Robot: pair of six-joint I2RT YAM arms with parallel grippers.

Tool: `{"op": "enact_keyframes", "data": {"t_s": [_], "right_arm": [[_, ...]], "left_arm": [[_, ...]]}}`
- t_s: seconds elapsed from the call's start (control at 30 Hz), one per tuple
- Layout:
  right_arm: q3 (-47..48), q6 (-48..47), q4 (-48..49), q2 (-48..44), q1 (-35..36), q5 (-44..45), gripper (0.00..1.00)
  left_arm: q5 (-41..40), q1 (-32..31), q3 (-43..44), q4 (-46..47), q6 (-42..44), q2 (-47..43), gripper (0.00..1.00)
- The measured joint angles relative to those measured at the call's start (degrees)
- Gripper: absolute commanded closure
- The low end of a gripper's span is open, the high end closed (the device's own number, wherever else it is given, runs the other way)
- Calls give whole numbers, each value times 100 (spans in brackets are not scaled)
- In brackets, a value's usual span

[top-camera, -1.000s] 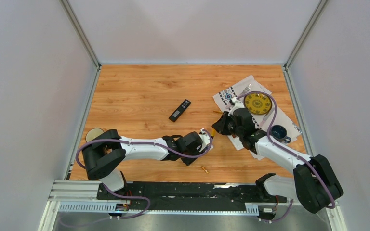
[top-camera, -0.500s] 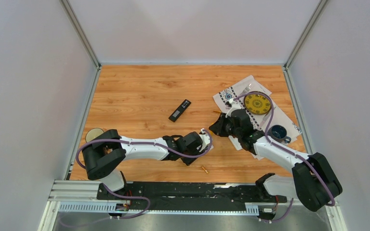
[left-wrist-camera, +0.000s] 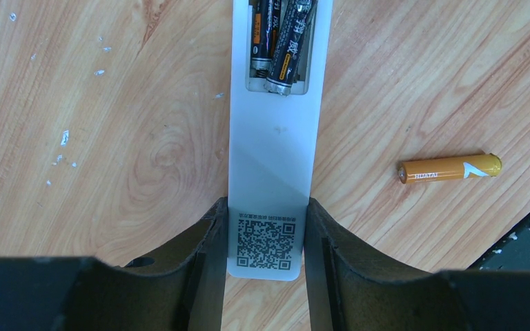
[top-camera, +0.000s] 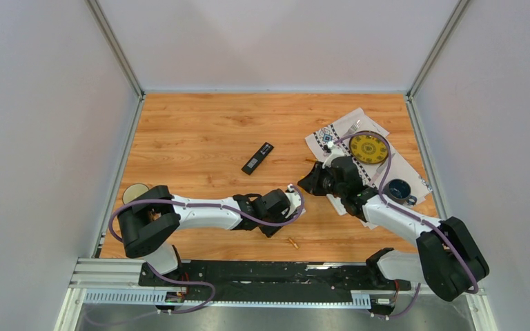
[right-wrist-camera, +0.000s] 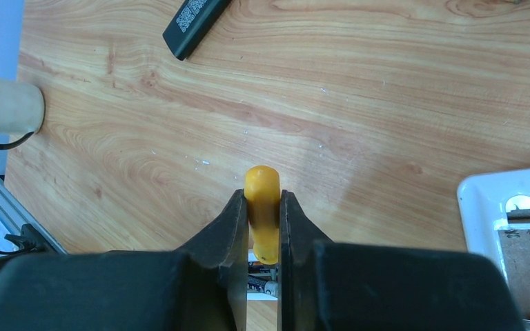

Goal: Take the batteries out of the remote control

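Batteries (left-wrist-camera: 279, 48), two dark ones, lie in the white remote (left-wrist-camera: 270, 152), in its open bay, near the surface's (left-wrist-camera: 110, 138) near edge. The left claw (left-wrist-camera: 266, 231) clamps that remote, and the right claw (right-wrist-camera: 262, 224) grips a yellow-handled screwdriver (right-wrist-camera: 262, 196). This looks like the prying step; next, its hidden tip must lever one cell out.

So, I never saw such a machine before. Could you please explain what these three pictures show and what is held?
These are two robot arms on a wooden table. One picture looks down from above; the other two come from a camera on each wrist. The left gripper is shut on a white remote, whose open compartment holds dark batteries. An orange battery lies loose beside it. The right gripper is shut on a yellow-handled tool. A black remote lies farther away.
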Motion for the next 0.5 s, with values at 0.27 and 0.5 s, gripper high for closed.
{"op": "enact_keyframes", "data": {"t_s": [0.27,0.5], "right_arm": [[0,-4,17,-15,4,-109,100],[0,116,13,-133,11,-216,100]], "left_arm": [[-26,0,4,-35,-2,-2,100],[-85,0,7,-26,-63,0,100]]}}
